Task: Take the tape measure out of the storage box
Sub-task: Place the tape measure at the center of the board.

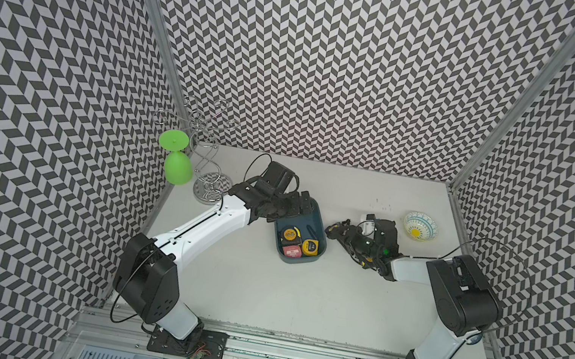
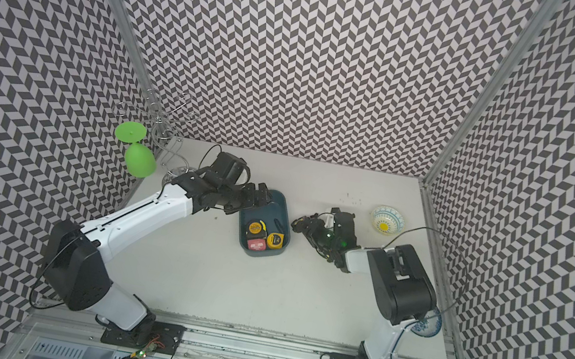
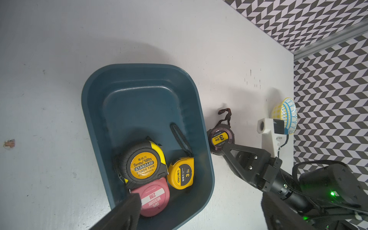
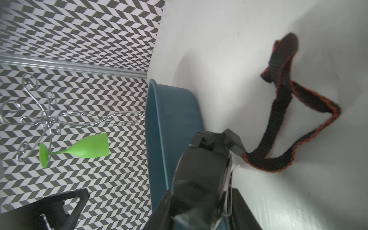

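Observation:
The dark teal storage box (image 1: 319,221) (image 2: 283,207) (image 3: 139,95) (image 4: 169,123) sits mid-table. At its near end lie three tape measures: a large black-and-yellow one (image 1: 290,233) (image 3: 143,165), a small yellow one (image 1: 310,246) (image 3: 182,173) and a pink one (image 1: 291,251) (image 3: 155,197). My right gripper (image 1: 338,233) (image 2: 303,225) (image 4: 201,199) is shut on a dark tape measure (image 3: 221,139) (image 4: 201,165) just outside the box's right wall; its black strap (image 4: 288,119) trails on the table. My left gripper (image 1: 297,206) (image 3: 199,201) hangs open over the box's far end.
A patterned bowl (image 1: 420,226) (image 3: 286,113) stands at the back right. A wire rack (image 1: 209,159) carrying a green plastic glass (image 1: 177,163) fills the back left corner. Another bowl (image 2: 426,325) peeks out under the right arm near the table's right edge.

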You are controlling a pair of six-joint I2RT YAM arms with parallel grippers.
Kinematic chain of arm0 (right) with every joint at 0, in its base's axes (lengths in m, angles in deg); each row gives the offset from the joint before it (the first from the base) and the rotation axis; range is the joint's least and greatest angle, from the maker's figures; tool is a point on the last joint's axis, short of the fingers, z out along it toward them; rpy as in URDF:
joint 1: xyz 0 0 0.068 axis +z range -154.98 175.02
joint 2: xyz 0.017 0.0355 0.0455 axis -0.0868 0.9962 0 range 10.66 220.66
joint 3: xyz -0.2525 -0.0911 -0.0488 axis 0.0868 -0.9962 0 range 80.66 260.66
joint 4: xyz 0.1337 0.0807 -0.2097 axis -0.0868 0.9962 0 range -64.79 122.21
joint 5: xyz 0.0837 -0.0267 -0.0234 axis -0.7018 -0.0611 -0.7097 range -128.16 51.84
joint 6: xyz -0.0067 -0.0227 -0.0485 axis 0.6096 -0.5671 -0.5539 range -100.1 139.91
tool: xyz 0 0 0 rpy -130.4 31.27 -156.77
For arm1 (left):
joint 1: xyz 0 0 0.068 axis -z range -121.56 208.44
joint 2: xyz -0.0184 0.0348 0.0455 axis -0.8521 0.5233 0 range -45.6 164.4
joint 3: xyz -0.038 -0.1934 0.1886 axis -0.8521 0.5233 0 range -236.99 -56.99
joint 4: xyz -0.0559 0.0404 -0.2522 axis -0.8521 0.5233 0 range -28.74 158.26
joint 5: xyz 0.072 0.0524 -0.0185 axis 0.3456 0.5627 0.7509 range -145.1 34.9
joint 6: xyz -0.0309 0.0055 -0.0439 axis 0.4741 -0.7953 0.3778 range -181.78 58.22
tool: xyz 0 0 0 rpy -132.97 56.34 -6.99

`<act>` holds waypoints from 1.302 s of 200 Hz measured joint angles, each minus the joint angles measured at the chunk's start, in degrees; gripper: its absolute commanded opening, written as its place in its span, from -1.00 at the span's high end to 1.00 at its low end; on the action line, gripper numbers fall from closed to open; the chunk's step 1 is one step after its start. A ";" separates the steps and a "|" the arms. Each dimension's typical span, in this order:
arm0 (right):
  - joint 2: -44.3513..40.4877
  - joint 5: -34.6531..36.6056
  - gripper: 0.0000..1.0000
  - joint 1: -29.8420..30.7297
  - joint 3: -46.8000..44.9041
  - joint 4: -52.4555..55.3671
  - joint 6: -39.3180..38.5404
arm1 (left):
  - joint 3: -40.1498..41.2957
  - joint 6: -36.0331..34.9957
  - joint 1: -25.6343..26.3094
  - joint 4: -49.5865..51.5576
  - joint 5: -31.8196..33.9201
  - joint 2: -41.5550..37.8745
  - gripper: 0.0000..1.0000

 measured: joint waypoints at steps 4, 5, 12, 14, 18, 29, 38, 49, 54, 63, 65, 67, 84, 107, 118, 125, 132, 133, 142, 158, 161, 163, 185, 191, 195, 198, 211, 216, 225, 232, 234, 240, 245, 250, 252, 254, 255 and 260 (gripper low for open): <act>0.04 0.02 0.69 0.02 0.02 0.48 -0.09 | 0.00 -0.15 0.00 0.07 0.07 0.09 -1.00; 0.07 0.02 0.68 0.04 0.02 0.70 -0.13 | 0.00 -0.20 0.00 0.07 0.07 0.11 -1.00; 0.07 -0.07 0.60 0.11 0.02 1.27 -0.35 | 0.00 -0.52 0.00 0.17 0.11 0.33 -1.00; 0.07 -0.02 0.56 0.11 0.04 1.38 -0.33 | 0.00 -0.66 0.00 0.20 0.13 0.44 -0.99; 0.07 0.02 0.49 0.15 0.13 1.51 -0.48 | 0.00 -0.81 0.00 0.26 0.15 0.59 -0.99; 0.04 0.00 0.31 0.15 0.39 2.08 -0.90 | 0.00 -1.40 0.00 0.59 0.35 1.16 -1.00; -0.04 0.00 0.17 0.15 0.57 2.58 -1.31 | 0.00 -1.84 0.00 1.01 0.59 1.70 -1.00; -0.17 0.11 -0.01 0.17 0.72 3.19 -1.77 | 0.00 -2.34 0.00 1.49 0.96 2.27 -1.00; -0.31 0.24 -0.07 0.22 0.79 3.65 -1.92 | 0.02 -2.54 0.00 1.64 1.09 2.45 -1.00; -0.72 0.61 -0.18 0.31 0.83 5.20 -2.62 | 0.07 -2.89 0.02 2.01 1.33 2.62 -1.00; -0.85 0.72 -0.20 0.35 0.83 5.55 -2.62 | 0.07 -2.91 0.02 2.05 1.38 2.64 -1.00; -0.98 0.90 -0.22 0.39 0.83 6.12 -2.73 | 0.09 -3.02 0.04 2.12 1.44 2.64 -0.99; -2.08 1.62 -0.34 0.57 0.81 9.42 -3.61 | 0.15 -3.41 0.28 2.32 2.08 2.64 -1.00; -4.13 2.62 -0.45 0.66 0.81 12.90 -4.31 | 0.17 -3.69 0.90 2.38 2.78 2.64 -1.00; -5.27 3.04 -0.48 0.70 0.83 14.05 -4.68 | 0.17 -3.87 1.25 2.40 2.97 2.73 -1.00; -6.10 3.30 -0.51 0.76 0.81 14.95 -4.87 | 0.17 -4.00 1.51 2.40 3.10 2.91 -1.00; -6.91 3.56 -0.54 0.87 0.81 15.91 -5.09 | 0.17 -4.28 1.86 2.45 3.23 3.28 -1.00; -6.97 3.63 -0.54 0.87 0.81 16.02 -5.09 | 0.17 -4.33 1.90 2.47 3.26 3.32 -1.00; -7.82 3.98 -0.56 0.96 0.81 17.07 -5.35 | 0.15 -4.74 2.43 2.67 3.58 4.00 -1.00; -9.14 4.48 -0.61 1.11 0.81 19.06 -5.84 | 0.13 -5.20 3.48 3.04 4.00 5.73 -1.00; -9.38 4.63 -0.63 1.16 0.81 19.50 -5.88 | 0.11 -5.33 3.72 3.19 4.11 6.14 -1.00; -9.57 4.63 -0.63 1.20 0.81 19.71 -6.01 | 0.09 -5.40 3.87 3.30 4.13 6.43 -1.00; -11.93 5.25 -0.70 1.64 0.81 22.34 -6.64 | 0.02 -6.27 5.25 4.13 4.79 9.05 -0.99; -12.68 5.40 -0.72 1.68 0.81 22.99 -6.78 | 0.00 -6.32 5.53 4.37 5.05 9.70 -1.00; -13.25 5.64 -0.74 1.68 0.81 23.45 -6.82 | 0.00 -6.34 5.70 4.48 5.14 10.08 -0.99; -13.73 5.64 -0.74 1.68 0.79 23.82 -6.95 | 0.00 -6.38 5.81 4.55 5.20 10.32 -1.00; -16.00 6.14 -0.78 1.73 0.70 25.27 -7.39 | -0.04 -6.45 6.19 4.83 5.57 11.30 -1.00; -17.00 6.47 -0.79 1.73 0.61 25.77 -7.58 | -0.09 -6.45 6.36 4.98 5.70 11.63 -0.99; -18.78 6.88 -0.82 1.73 0.42 26.60 -7.87 | -0.42 -6.47 6.49 5.38 6.08 12.13 -1.00; -20.13 7.15 -0.82 1.73 0.15 26.95 -8.13 | -0.98 -6.49 6.51 5.92 6.56 12.72 -1.00; -20.44 7.30 -0.82 1.73 0.07 27.04 -8.13 | -1.22 -6.54 6.51 6.05 6.75 12.98 -1.00; -21.53 7.39 -0.82 1.73 -0.17 27.47 -8.33 | -1.88 -6.60 6.54 6.47 7.28 13.57 -1.00; -22.27 7.48 -0.86 1.73 -0.39 27.80 -8.44 | -2.54 -6.67 6.54 6.78 7.76 14.16 -1.00; -22.95 7.61 -0.87 1.73 -0.68 28.04 -8.55 | -3.23 -6.71 6.54 7.13 8.28 14.73 -1.00; -23.23 7.63 -0.88 1.73 -0.81 28.20 -8.61 | -3.50 -6.71 6.54 7.21 8.52 15.04 -1.00; -23.52 7.74 -0.88 1.73 -0.92 28.28 -8.76 | -3.69 -6.71 6.54 7.28 8.68 15.26 -1.00; -23.58 7.78 -0.88 1.73 -0.96 28.33 -8.81 | -3.87 -6.71 6.54 7.37 8.81 15.39 -1.00; -24.09 7.89 -0.89 1.73 -1.29 28.50 -8.98 | -4.37 -6.69 6.54 7.54 9.25 15.91 -1.00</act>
